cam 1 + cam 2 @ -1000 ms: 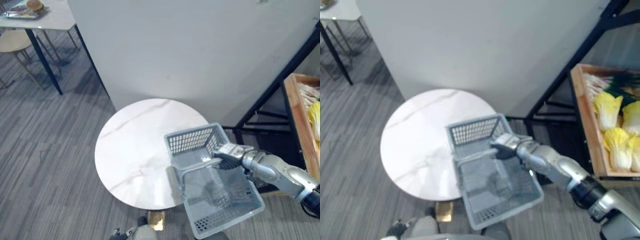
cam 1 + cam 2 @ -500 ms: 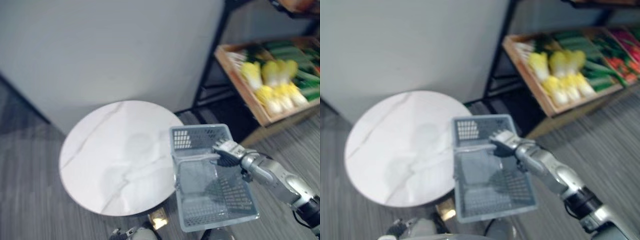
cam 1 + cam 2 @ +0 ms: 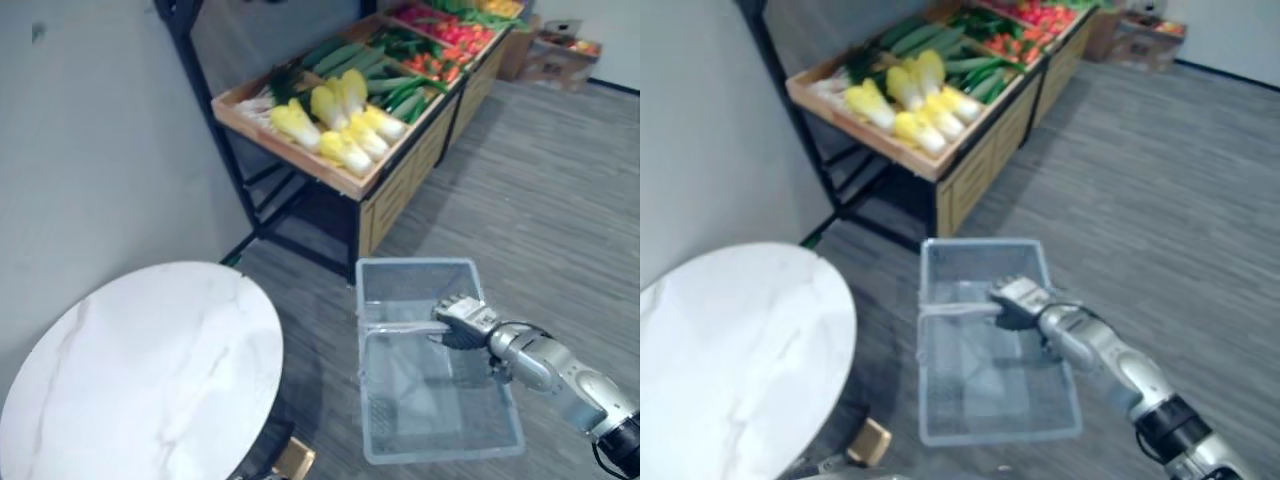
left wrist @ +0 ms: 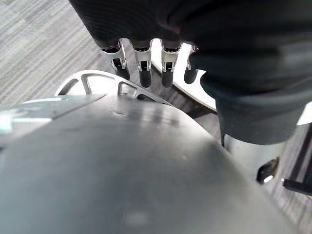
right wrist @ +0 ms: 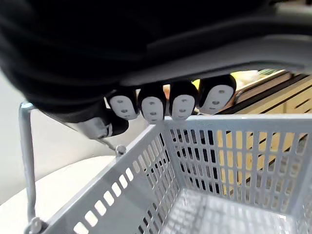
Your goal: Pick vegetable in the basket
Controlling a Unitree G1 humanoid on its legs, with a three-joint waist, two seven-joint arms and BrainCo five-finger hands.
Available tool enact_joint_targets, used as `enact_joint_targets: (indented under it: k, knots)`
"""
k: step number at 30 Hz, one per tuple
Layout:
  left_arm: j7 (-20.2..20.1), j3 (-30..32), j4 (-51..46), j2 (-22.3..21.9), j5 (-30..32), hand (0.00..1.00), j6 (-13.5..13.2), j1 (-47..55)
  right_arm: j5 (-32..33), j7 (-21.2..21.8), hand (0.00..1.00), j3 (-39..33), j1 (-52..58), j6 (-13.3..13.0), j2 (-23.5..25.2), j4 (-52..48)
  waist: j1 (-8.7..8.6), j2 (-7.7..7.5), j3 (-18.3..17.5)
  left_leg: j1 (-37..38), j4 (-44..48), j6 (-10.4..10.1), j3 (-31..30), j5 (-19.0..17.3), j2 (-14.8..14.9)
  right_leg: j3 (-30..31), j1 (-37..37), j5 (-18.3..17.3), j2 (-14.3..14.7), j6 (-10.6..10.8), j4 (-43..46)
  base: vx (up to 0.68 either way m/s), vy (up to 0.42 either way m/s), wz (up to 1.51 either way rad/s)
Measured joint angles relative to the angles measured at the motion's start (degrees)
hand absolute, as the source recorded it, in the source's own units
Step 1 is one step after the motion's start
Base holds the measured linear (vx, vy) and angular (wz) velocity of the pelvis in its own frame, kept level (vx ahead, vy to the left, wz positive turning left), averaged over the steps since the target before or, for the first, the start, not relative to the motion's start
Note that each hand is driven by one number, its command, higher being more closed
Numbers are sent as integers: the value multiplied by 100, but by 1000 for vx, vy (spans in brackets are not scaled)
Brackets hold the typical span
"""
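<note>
My right hand (image 3: 462, 322) is shut on the handle (image 3: 398, 327) of an empty grey plastic basket (image 3: 440, 445), which hangs over the floor to the right of the round table. In the right wrist view its fingertips (image 5: 183, 105) curl under the grey handle (image 5: 253, 44) above the basket's slotted wall (image 5: 146, 185). Vegetables lie on a wooden shelf (image 3: 300, 160) farther ahead: yellow napa cabbages (image 3: 340, 125), green cucumbers (image 3: 400, 92) and red ones (image 3: 450, 30) beyond. My left hand (image 4: 142, 58) hangs above the floor with relaxed fingers, holding nothing.
A round white marble table (image 3: 140, 380) stands at the lower left. A grey wall (image 3: 90, 140) runs behind it, and a black shelf frame (image 3: 225, 150) rises beside the vegetable crates. Striped grey floor (image 3: 560, 220) stretches to the right of the shelf.
The view has swung right, bringing the vegetable shelf into sight and leaving the table at the left. The basket, still held by my right hand, has moved away from the table over the floor.
</note>
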Motion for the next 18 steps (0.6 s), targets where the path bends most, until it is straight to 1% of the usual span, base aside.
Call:
enact_joint_targets:
  k: [1, 2, 3, 4, 5, 6, 7, 8, 9, 10, 12, 13, 14, 16, 18]
  knots:
    - [13, 33, -48, 0, -25, 0, -25, 42, 0, 0, 100, -19, 0, 1, 16, 0, 14, 5, 2, -71, 199, 0, -482, 126, 18, 167, 6, -9, -14, -14, -12, -87, -71, -116]
    - [23, 137, -122, -28, -32, 0, -42, 107, 8, -6, 100, -43, 5, -1, 98, -5, 54, -61, 31, -425, 517, -170, -1635, -27, -170, 573, -4, -32, -103, -55, -77, -49, 52, -139]
    - [37, 162, -120, -79, -67, 0, -50, 71, 10, -12, 100, -76, 8, 17, 110, 4, 58, -33, 26, -635, 376, -494, -2795, -822, -797, 995, -122, -36, -220, -56, -165, -61, 145, -149]
    - [40, 167, -130, -117, -91, 0, -62, 78, 14, -12, 100, -79, 8, 22, 110, 12, 90, -1, 42, -689, 194, -497, -3311, -1076, -1118, 1187, -210, -33, -236, -53, -187, -53, 191, -164]
    - [45, 170, -121, -190, -137, 0, -108, 100, 21, -12, 100, -48, 11, 22, 160, 70, 146, 89, 67, -669, -332, -502, -4017, -1309, -1556, 1546, -342, -10, -178, -15, -187, -71, 207, -144]
    - [37, 162, -105, -244, -135, 0, -122, 107, 30, -12, 100, -23, 36, 22, 173, 80, 145, 174, 83, -628, -734, -488, -4400, -1320, -1763, 1751, -397, 16, -79, 35, -180, -52, 215, -157]
    - [22, 154, -108, -237, -130, 0, -140, 155, 33, -12, 100, 58, 45, 22, 281, 79, 162, 186, 85, -367, -1132, -582, -4731, -1445, -1913, 2032, -476, 52, 11, 110, -179, -29, 198, -110]
    - [10, 147, -108, -201, -127, 0, -148, 154, 36, -12, 100, 80, 46, 3, 343, 63, 173, 152, 77, -271, -1250, -633, -4866, -1480, -1977, 2143, -517, 82, 24, 162, -229, -11, 127, -91]
    - [-5, 112, -106, -167, -115, 0, -158, 130, 81, -12, 100, 84, 48, -48, 355, 26, 128, 52, 82, -278, -1332, -659, -4946, -1580, -2034, 2223, -540, 160, 1, 272, -378, -28, 116, -57]
    - [-6, 106, -98, -93, -79, 0, -181, 75, 136, -13, 100, 82, 49, -68, 354, 24, 142, -37, 116, -315, -1341, -625, -4819, -1621, -2059, 2335, -604, 317, -31, 369, -490, -55, 104, -43]
    - [-7, 108, -94, -62, 41, 0, -195, 77, 148, -13, 100, 82, 48, -136, 370, 10, 163, -46, 112, -310, -1321, -593, -4707, -1670, -2064, 2443, -635, 375, -33, 394, -542, -62, 65, -28]
    - [-2, 111, -80, -120, 69, 0, -201, 101, 267, -12, 100, 80, 56, -192, 366, -10, 160, -16, 130, -260, -1321, -601, -4653, -1772, -2052, 2515, -661, 403, -20, 438, -545, -52, 31, -27]
    - [0, 112, -80, -143, 95, 0, -204, 100, 282, -12, 100, 80, 59, -214, 365, -10, 159, 17, 141, -259, -1328, -602, -4627, -1780, -2049, 2566, -697, 414, -13, 455, -542, -76, 20, -36]
    - [-2, 93, -84, -222, 187, 0, -213, 80, 387, -10, 100, 79, 98, -257, 367, -11, 168, 176, 150, -283, -1426, -591, -4540, -1768, -2053, 2692, -845, 491, -6, 472, -566, -32, -7, -31]
    - [-2, 28, -84, -254, 240, 0, -214, 80, 490, -10, 100, 68, 239, -240, 367, -10, 162, 211, 168, -282, -1484, -580, -4538, -1759, -2064, 2724, -886, 510, -1, 485, -588, 26, -7, -13]
